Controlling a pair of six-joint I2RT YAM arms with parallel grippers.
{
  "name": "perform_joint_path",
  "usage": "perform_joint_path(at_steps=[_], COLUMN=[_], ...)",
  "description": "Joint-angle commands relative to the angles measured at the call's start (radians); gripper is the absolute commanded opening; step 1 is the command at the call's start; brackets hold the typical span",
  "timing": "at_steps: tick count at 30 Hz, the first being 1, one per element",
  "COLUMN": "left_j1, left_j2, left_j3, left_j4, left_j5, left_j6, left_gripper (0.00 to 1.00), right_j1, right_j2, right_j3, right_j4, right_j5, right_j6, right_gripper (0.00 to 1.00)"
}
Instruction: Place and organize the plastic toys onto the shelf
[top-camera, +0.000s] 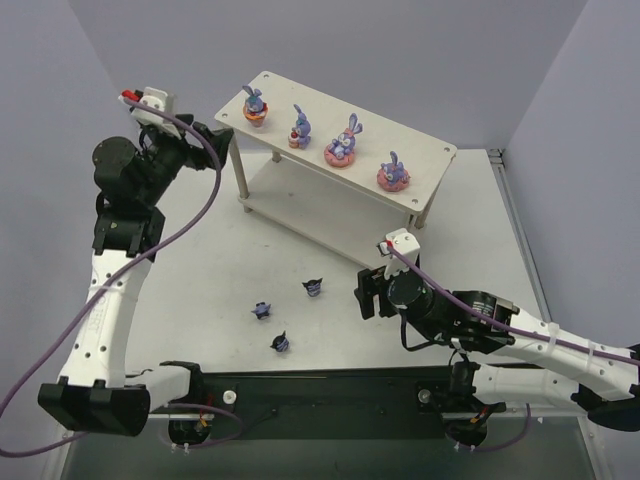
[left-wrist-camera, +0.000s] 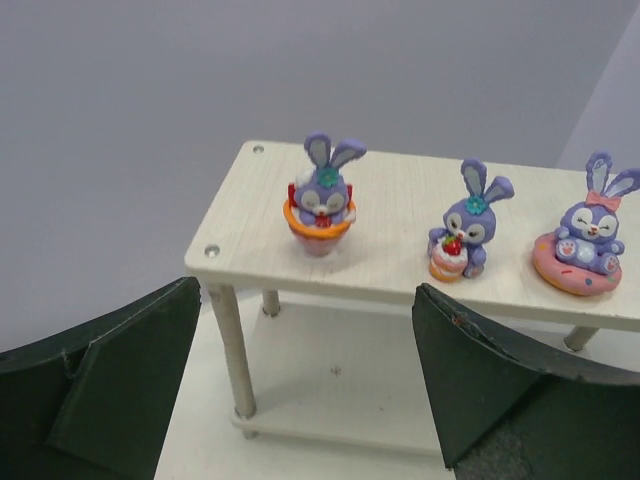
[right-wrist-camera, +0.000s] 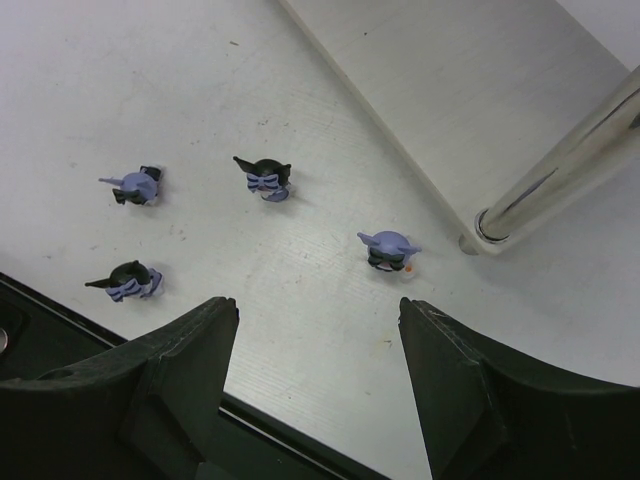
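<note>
Black left hand (left-wrist-camera: 308, 330) spread wide, empty, facing shelf (left-wrist-camera: 392, 242); right hand (right-wrist-camera: 318, 320) wide apart, empty, above dark blue figures (right-wrist-camera: 265, 180).

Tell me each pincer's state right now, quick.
Left pincer: open, holding nothing.
Right pincer: open, holding nothing.

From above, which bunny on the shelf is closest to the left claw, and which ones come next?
1. Rabbit in the orange cup: at the left end of the shelf, beside the left gripper.
2. Rabbit holding a cake: next along to the right.
3. Rabbit with the pink bow: past the middle.
4. Rabbit at the right end: farthest.
</note>
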Motion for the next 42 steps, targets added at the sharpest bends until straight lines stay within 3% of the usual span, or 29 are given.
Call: perform_joint_path(at_steps=[1,10,14,17,21,26,27,31,36,42], left_j1=[0.012,-0.013,-0.043,-0.124,-0.317,-0.531,-0.612,-0.742,-0.773,-0.781], left_j2=[-0.117,-0.404,-0.512,-0.617,-0.708,-0.641,-0.598,-0.432,-0.196,-0.127], left_j3=[-0.068,-0.371,-0.557,-0.695,-0.804,-0.848,-0.849,-0.828,-0.745,-0.766], left_j4=[-0.319,-0.712,-0.722,-0.729,-0.761,-0.763,-0.748,-0.689,-0.663,-0.541], left_j5=[-0.128,-0.225,-0.159,-0.199,-0.315,-0.54,-0.587,-0.757,-0.855,-0.889], left_j6=[-0.114,-0.275,-0.46,-0.658,-0.794,-0.97,-0.988,-1.061,-1.099,-1.058], left_gripper=[0.97,0.97,0.97,0.94,0.93,0.93,0.93,0.93,0.9,0.85], right_j1=[-0.011,-0.023,-0.026,-0.028,-0.035,-0.038,-0.038,-0.046,-0.069,-0.089], right_j2=[-0.003,0.047,0.066,0.081,0.106,0.127,0.127,0.118,0.095,0.075], right_j3=[0.005,-0.017,-0.012,-0.01,-0.01,-0.015,-0.017,-0.029,-0.043,-0.056], right_j4=[-0.01,-0.009,-0.009,-0.012,-0.017,-0.026,-0.029,-0.032,-0.04,-0.04], right_j5=[0.017,-0.052,-0.072,-0.068,-0.086,-0.108,-0.108,-0.112,-0.123,-0.128], right_j6=[0.01,0.047,0.063,0.081,0.102,0.119,0.122,0.132,0.127,0.119], right_gripper=[0.67,0.67,0.66,0.65,0.65,0.64,0.64,0.64,0.64,0.64])
